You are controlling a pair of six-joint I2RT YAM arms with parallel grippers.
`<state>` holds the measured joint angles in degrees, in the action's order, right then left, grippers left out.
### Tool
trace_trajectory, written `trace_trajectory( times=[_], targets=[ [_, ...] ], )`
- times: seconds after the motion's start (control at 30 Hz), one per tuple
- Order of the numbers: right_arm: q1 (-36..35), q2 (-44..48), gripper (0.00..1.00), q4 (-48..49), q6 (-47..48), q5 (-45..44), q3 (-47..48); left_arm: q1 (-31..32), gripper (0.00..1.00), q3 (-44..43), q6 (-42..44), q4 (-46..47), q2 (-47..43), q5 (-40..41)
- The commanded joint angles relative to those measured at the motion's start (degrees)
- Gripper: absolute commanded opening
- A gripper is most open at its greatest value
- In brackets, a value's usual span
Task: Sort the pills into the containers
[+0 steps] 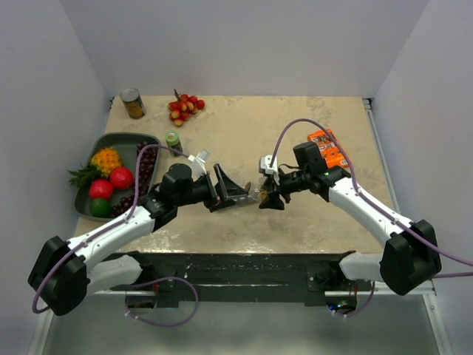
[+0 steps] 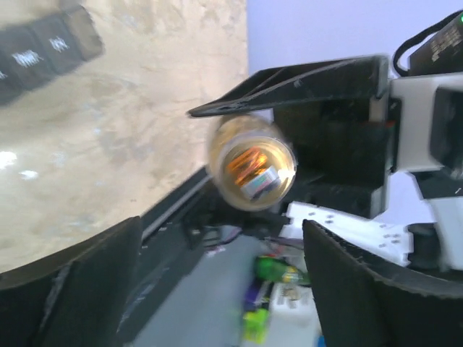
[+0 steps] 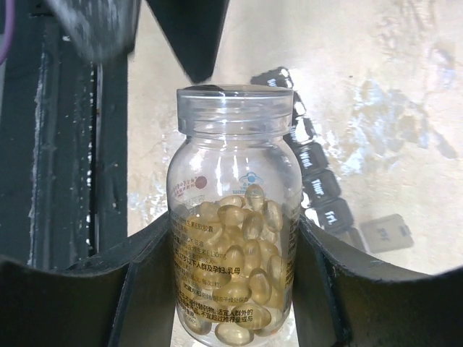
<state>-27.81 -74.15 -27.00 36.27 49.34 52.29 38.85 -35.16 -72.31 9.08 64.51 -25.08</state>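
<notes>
My right gripper [image 1: 267, 196] [image 3: 233, 246] is shut on a small clear bottle [image 3: 235, 217] and holds it sideways above the table's middle. Yellowish-tan pills [image 3: 242, 253] fill its lower half, and a clear cap is on. The bottle also shows in the top view [image 1: 258, 194], cap toward the left arm. My left gripper [image 1: 235, 194] [image 2: 221, 224] is open and wide, its fingertips just short of the bottle's cap [image 2: 253, 166]. The dark-grey compartment strip [image 3: 318, 181] lies on the table under the bottle. It also shows in the left wrist view [image 2: 43, 47].
A dark fruit tray [image 1: 111, 144] stands at the left edge. A green-capped bottle [image 1: 173, 142] is beside it. A can [image 1: 133, 103] and red-yellow berries [image 1: 185, 107] are at the back. An orange packet [image 1: 329, 148] lies at the right.
</notes>
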Motion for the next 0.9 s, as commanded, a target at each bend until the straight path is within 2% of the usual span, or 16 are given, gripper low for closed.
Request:
trace_trajectory(
  times=[0.0, 0.03, 0.1, 0.13, 0.17, 0.2, 0.23, 0.33, 0.43, 0.5, 0.6, 0.73, 0.87],
  targets=[
    [0.9, 2.3, 0.0, 3.1, -0.5, 1.1, 0.1, -3.3, 0.99, -4.1, 15.4, -8.1, -5.8, -1.8],
    [0.9, 2.3, 0.0, 2.7, -0.2, 1.3, 0.1, -3.9, 0.99, -4.4, 25.5, -9.0, -7.7, -2.2],
    [1.0, 2.4, 0.0, 2.3, 0.6, 1.6, 0.2, -4.0, 0.99, -6.6, 36.5, -16.9, -9.4, 2.3],
    [1.0, 2.4, 0.0, 1.7, 1.1, 2.3, 0.2, -4.0, 0.99, -6.8, 46.5, -18.0, -11.4, 3.5],
    [1.0, 2.4, 0.0, 1.3, 2.5, 2.9, 0.2, -4.0, 0.99, -5.9, 51.2, -18.0, -12.6, 4.1],
    [1.0, 2.4, 0.0, 0.6, 3.2, 3.4, 0.2, -4.0, 0.99, -4.8, 55.3, -16.9, -13.9, 2.2],
    [0.9, 2.3, 0.0, -0.1, 3.7, 4.8, 0.1, -3.9, 0.99, -3.4, 64.1, -15.2, -16.7, 0.6],
    [1.0, 2.4, 0.0, -2.6, 7.8, 7.2, -0.3, -3.8, 0.99, 3.2, 75.2, -1.1, -22.5, -7.8],
    [1.1, 3.0, 0.0, -3.8, 10.6, 7.3, -1.0, -3.9, 0.99, 9.4, 78.5, 10.9, -24.9, -13.8],
    [0.9, 3.0, 0.0, -4.2, 11.5, 6.9, -1.4, -3.8, 0.99, 9.6, 78.6, 13.4, -22.6, -16.5],
    [0.9, 3.0, 0.0, -4.9, 12.9, 6.7, -1.6, -3.7, 0.99, 6.9, 79.3, 14.3, -17.2, -21.7],
    [1.0, 2.9, 0.0, -5.4, 14.4, 6.6, -1.8, -0.1, 0.99, 3.8, 84.0, 13.4, -12.4, -21.9],
    [0.9, 3.1, 0.0, -5.8, 15.3, 6.6, -2.0, 0.7, 0.98, 0.5, 87.1, 10.5, -8.0, -22.8]
  ],
)
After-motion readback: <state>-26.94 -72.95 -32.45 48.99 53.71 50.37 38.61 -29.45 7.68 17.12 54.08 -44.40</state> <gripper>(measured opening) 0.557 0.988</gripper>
